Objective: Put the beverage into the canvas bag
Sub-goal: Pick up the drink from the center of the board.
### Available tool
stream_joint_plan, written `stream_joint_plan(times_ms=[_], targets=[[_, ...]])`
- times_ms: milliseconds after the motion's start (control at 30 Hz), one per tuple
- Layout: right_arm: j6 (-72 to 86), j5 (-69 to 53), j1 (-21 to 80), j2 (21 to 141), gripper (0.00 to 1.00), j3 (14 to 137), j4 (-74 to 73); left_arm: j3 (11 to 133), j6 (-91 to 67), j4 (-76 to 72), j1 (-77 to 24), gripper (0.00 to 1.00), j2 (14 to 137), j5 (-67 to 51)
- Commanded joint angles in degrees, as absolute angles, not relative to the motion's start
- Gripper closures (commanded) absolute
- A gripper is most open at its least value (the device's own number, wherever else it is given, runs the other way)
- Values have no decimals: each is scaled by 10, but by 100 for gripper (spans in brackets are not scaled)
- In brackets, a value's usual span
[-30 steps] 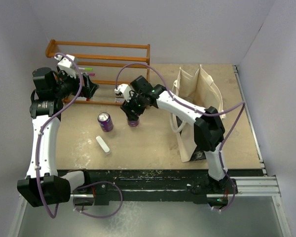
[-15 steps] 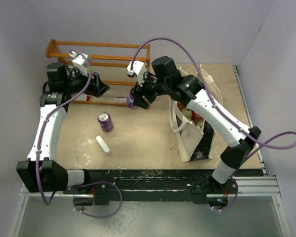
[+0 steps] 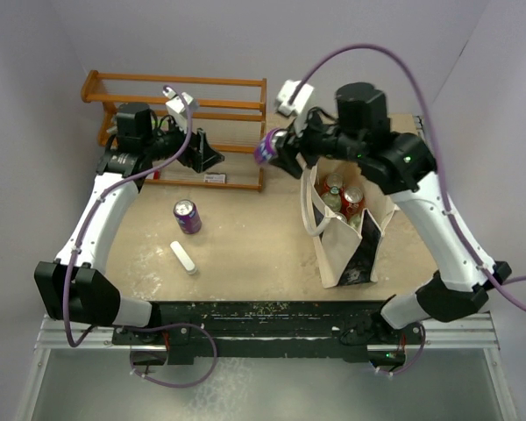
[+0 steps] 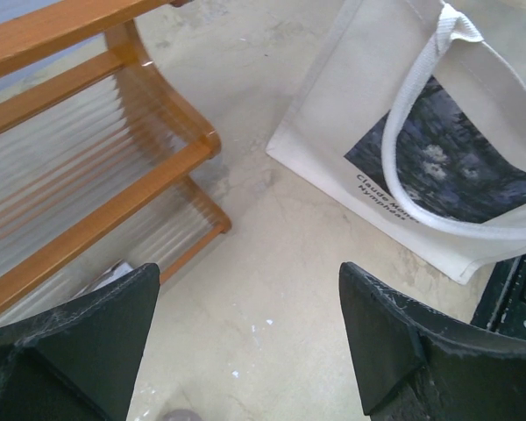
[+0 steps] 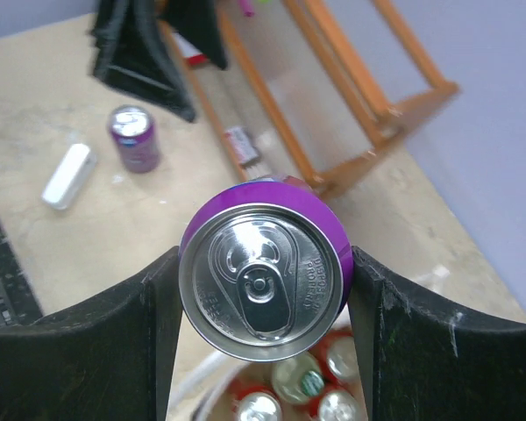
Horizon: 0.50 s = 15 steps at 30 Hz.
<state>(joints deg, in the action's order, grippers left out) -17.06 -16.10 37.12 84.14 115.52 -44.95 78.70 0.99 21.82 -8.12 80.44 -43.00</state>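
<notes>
A purple beverage can is held tipped well over in the air with my right gripper shut on its sides. In the top view that can hangs just left of the canvas bag, above its near handle. The cream bag stands open, and several red-and-silver cans show inside it. A second purple can stands on the table. My left gripper is open over bare table, in front of the rack. It faces the bag's printed side.
A wooden slatted rack runs along the back left, with a small flat packet at its foot. A white oblong object lies near the second purple can. The walls close in at left, right and back.
My right arm has lifted the purple can off the table and carried it up and right to the bag's edge. The left arm swung right along the rack, its jaws narrowing slightly.
</notes>
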Motion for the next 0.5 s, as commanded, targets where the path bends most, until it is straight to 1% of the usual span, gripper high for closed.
stream_joint_plan(times_ms=[0,133,233,300,467], targets=[[-165,-195,297,790,100,1178,-407,826,-11,175,-113,16,818,-450],[-139,-247,194,741,100,1140,-388,844,-22,171,-152,17,837,-450],[-122,-268,118,696,100,1082,-367,851,-33,159,-186,17,848,-451],[-130,-263,83,670,100,1048,-368,861,-50,158,-206,17,865,-454],[-156,-248,42,631,100,985,-385,894,-82,156,-256,17,898,-471]])
